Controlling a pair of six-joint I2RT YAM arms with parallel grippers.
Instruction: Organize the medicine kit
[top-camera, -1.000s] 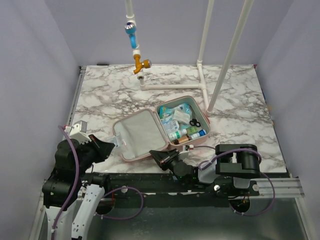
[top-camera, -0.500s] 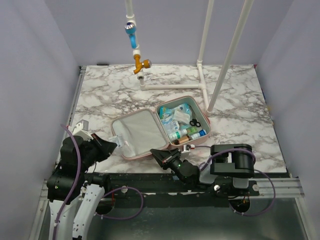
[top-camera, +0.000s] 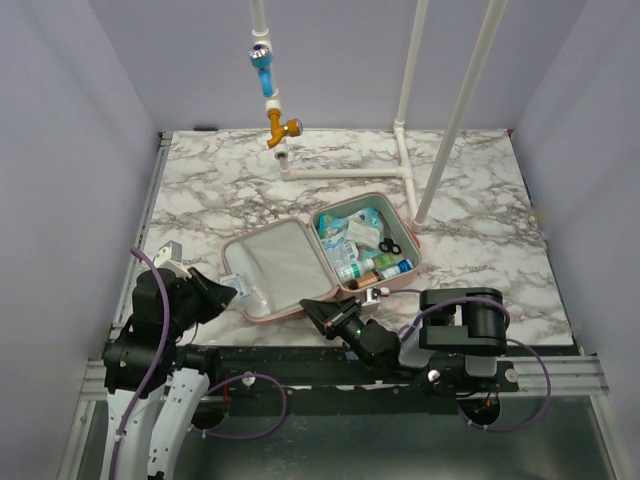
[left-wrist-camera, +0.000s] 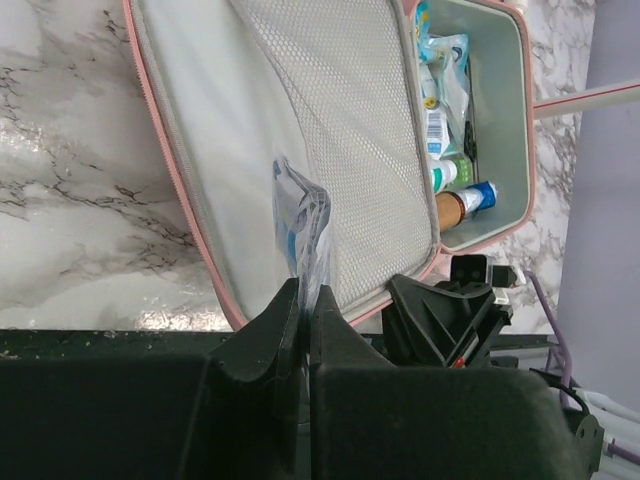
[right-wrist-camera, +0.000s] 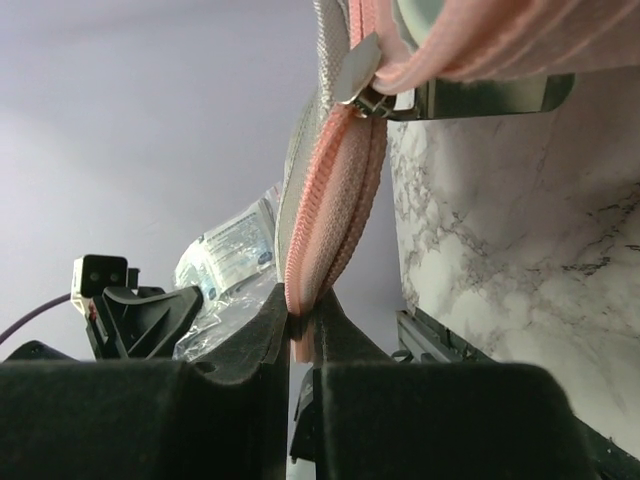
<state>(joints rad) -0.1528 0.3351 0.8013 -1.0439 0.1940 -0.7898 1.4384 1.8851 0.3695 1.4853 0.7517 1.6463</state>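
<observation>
The pink medicine kit lies open on the marble table, its grey mesh-lined lid to the left and its filled base to the right. My left gripper is shut on a clear packet with blue print, held over the lid's near left edge. My right gripper is shut on the kit's pink zipper edge at the near side, close to the hinge. The right wrist view also shows the packet.
Small bottles, blue packets and black scissors fill the base. A white pipe frame stands behind the kit, with a blue and orange fitting hanging at the back. Purple walls close in both sides.
My left arm's wrist has sunk lower and shifted slightly right, still holding the packet at the lid's edge. My right arm's elbow moved a little left, its grip unchanged.
</observation>
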